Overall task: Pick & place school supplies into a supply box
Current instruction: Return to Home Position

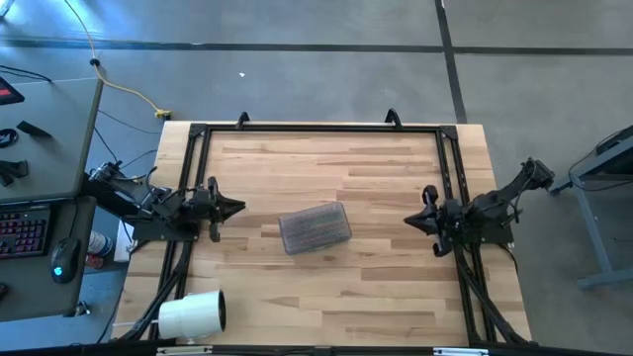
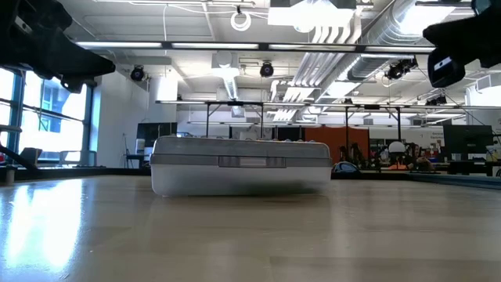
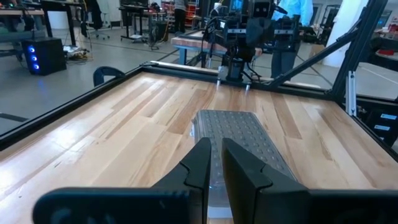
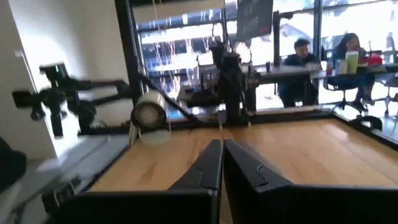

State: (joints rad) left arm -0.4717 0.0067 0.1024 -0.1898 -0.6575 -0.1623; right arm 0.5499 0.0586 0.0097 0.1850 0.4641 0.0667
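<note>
Supply box [image 1: 315,228] shut, alone mid-bench [image 1: 376,297]. Left gripper [image 1: 239,208], right gripper [image 1: 408,220] flank it, well apart, fingers narrow, holding nothing. White roll [image 1: 193,314] at bench corner.

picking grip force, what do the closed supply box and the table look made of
Supply box: probably translucent greyish plastic, lid dimpled, shapes showing faintly through. Table: wood, pale jointed strips with visible grain, smooth satin finish that reflects light.

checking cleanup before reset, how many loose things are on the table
2. The closed box lies in the middle of the table; the white roll lies at its corner on the robot's left side. Anything inside the box is hidden by its lid.
</note>
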